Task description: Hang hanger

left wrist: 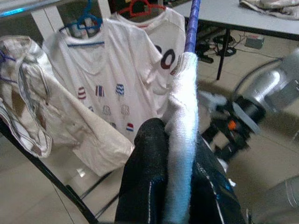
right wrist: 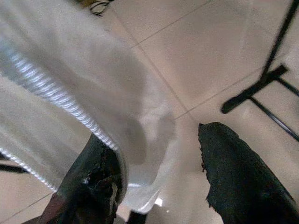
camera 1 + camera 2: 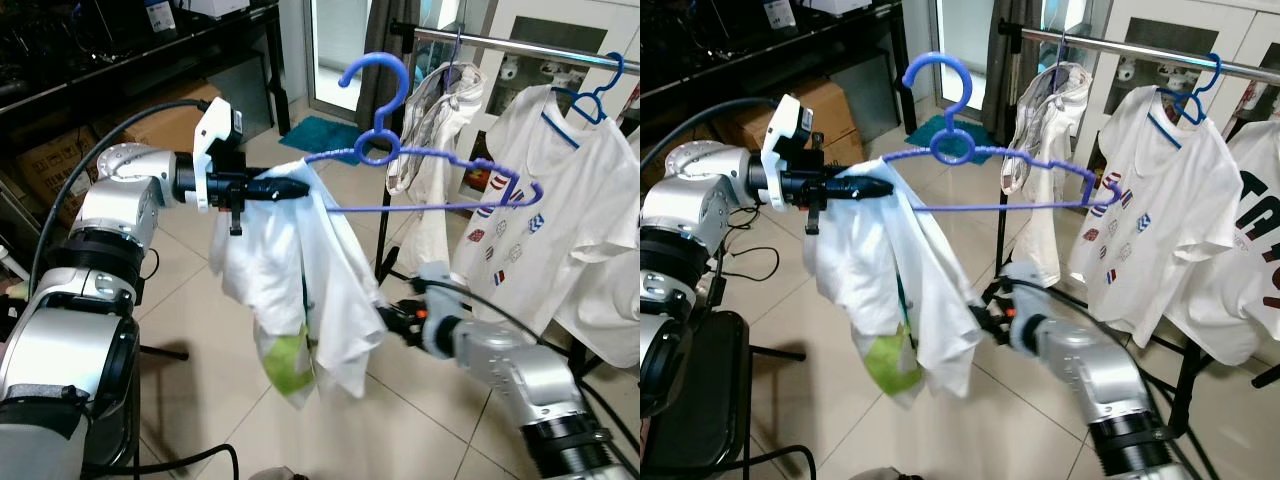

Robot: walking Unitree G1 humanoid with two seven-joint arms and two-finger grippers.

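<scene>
The left claw [image 3: 285, 188] is raised in front of the robot, its black fingers [image 1: 149, 177] closed tight on one end of the blue hanger [image 3: 420, 180], with the shoulder of a white shirt [image 3: 300, 290] pinched between them. The hanger is held level in the air, its hook up, near the clothes rail [image 3: 530, 45] but not on it; the shirt droops from the gripped end toward the tiled floor [image 3: 220, 400]. The right claw [image 3: 392, 320] sits lower, at the shirt's collar, with its fingers spread apart and the fabric edge lying against one of them. On the rail hang a printed white T-shirt [image 3: 530, 210] on another blue hanger [image 3: 590, 95] and a beige garment [image 3: 425, 130].
</scene>
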